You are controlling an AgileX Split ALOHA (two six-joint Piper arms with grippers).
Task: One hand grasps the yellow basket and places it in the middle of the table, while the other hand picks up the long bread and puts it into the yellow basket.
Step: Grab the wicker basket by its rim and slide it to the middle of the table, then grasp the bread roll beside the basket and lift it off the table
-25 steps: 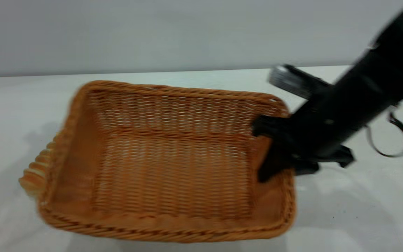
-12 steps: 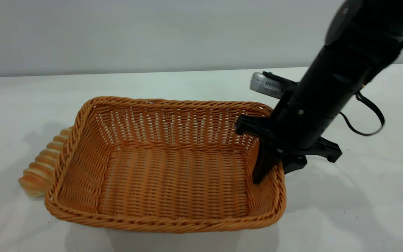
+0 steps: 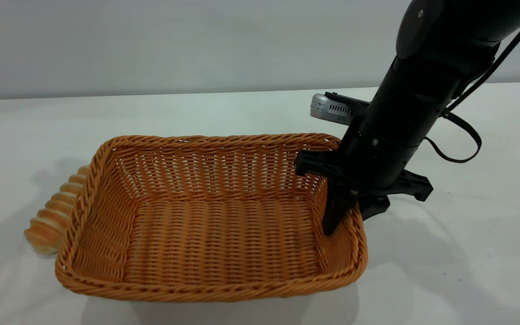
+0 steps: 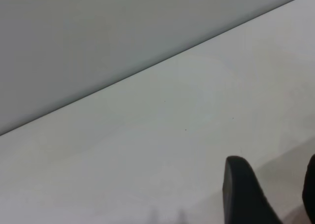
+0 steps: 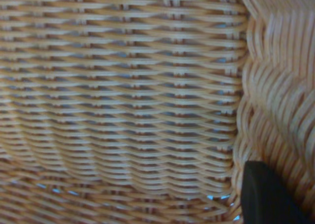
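Gripping the yellow basket (image 3: 206, 225) by its wall, the right gripper (image 3: 348, 212) had one finger inside and one outside. Release should follow only once the basket sat flat on the counter (image 3: 445, 271). Beside the basket's left wall in the exterior view lay the long bread (image 3: 54, 216); the left gripper (image 4: 268, 194) stood open.

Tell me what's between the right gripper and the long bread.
In the exterior view, the yellow basket lies between the right gripper, on its right wall, and the long bread beside its left wall.
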